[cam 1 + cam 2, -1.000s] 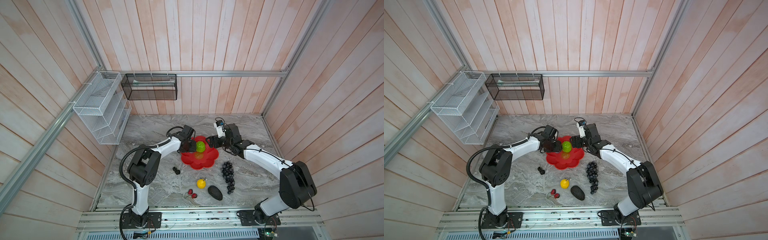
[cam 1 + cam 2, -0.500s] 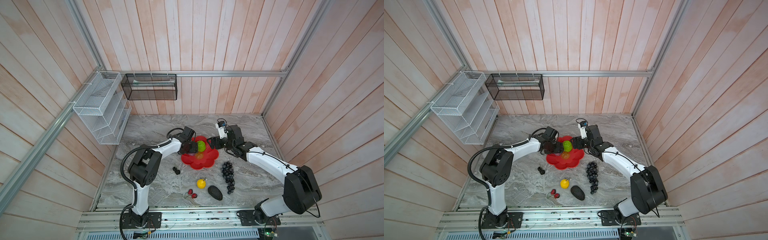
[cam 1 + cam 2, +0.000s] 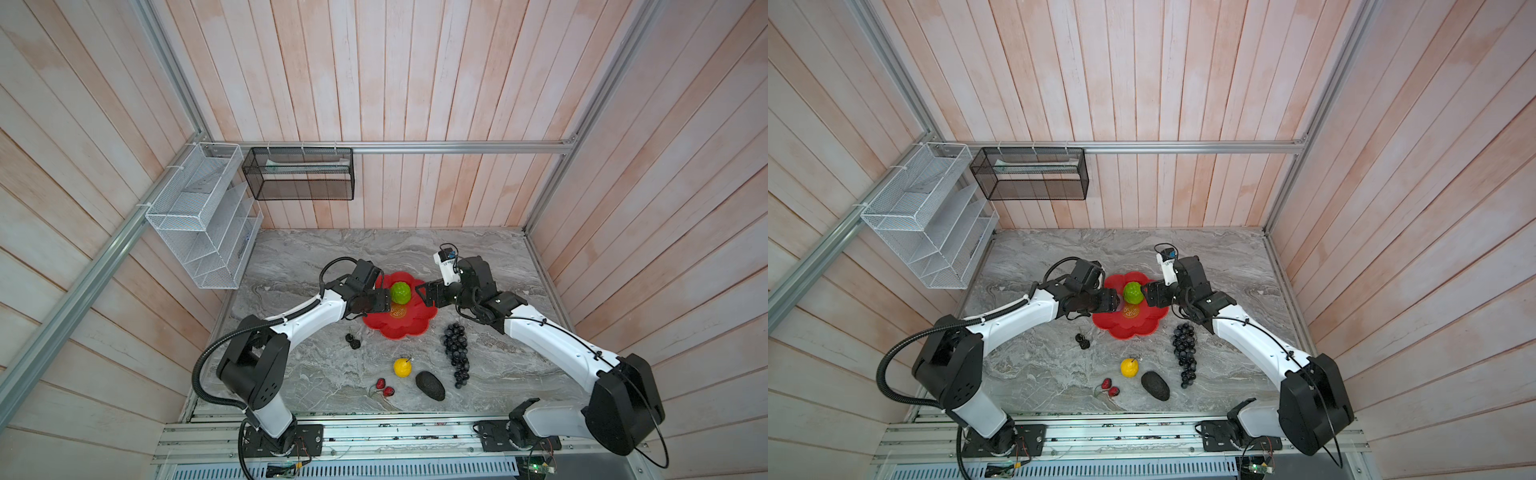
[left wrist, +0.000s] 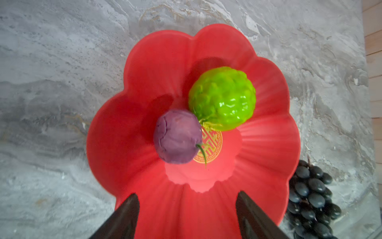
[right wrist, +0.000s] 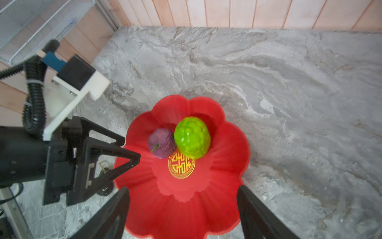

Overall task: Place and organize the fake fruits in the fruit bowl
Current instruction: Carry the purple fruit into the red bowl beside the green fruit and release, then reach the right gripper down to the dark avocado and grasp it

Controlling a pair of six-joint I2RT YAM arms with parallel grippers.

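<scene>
Your right arm [image 3: 548,340] has swung outward; left gripper [image 4: 187,194], right gripper [image 5: 183,187] gape empty. Fruit bowl [image 4: 161,62] holds green ball [image 4: 222,99] touching purple fruit [image 4: 177,136].

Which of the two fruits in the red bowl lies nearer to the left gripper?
The purple round fruit with the thin green stem; the bumpy green ball sits beyond it, farther from the left gripper, whose jaws stand open.

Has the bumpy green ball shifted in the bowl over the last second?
No. In both top views the bumpy green ball sits in the same spot, just beyond the gold emblem of the red bowl.
</scene>
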